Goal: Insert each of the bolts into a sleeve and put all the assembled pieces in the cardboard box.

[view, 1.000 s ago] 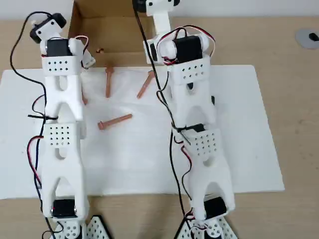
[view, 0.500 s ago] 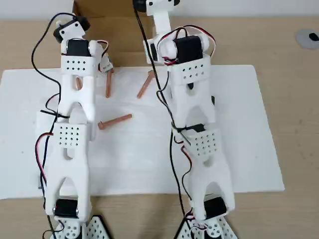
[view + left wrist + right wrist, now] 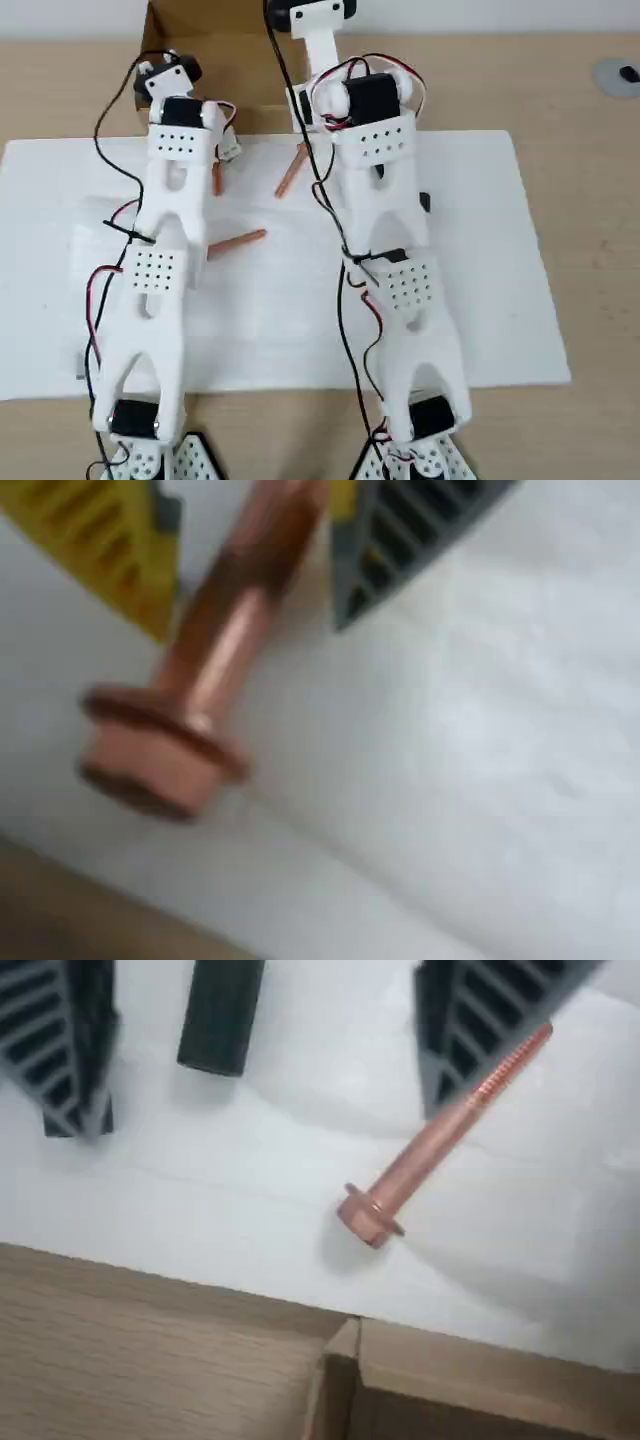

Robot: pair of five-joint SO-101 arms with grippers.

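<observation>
Three copper bolts lie on the white sheet (image 3: 480,300) that covers the wooden tabletop (image 3: 590,200), two of them close to the open cardboard box (image 3: 240,70). The first bolt (image 3: 235,610) has its shank between the jaws of the left gripper (image 3: 250,615), which stand apart on either side and do not look pressed onto it. The second bolt (image 3: 440,1130) lies slantwise, its flanged head toward the box, below the right gripper (image 3: 260,1110), whose jaws are spread wide and hold nothing. The third bolt (image 3: 238,243) lies farther from the box, beside the left arm. A black sleeve (image 3: 220,1015) rests on the sheet near the second bolt. The bolts look stiff, light and smooth, and being round they are likely to roll or slip. The best hold is probably mid-shank, close behind the head, leaving the threaded end free to enter a sleeve.
</observation>
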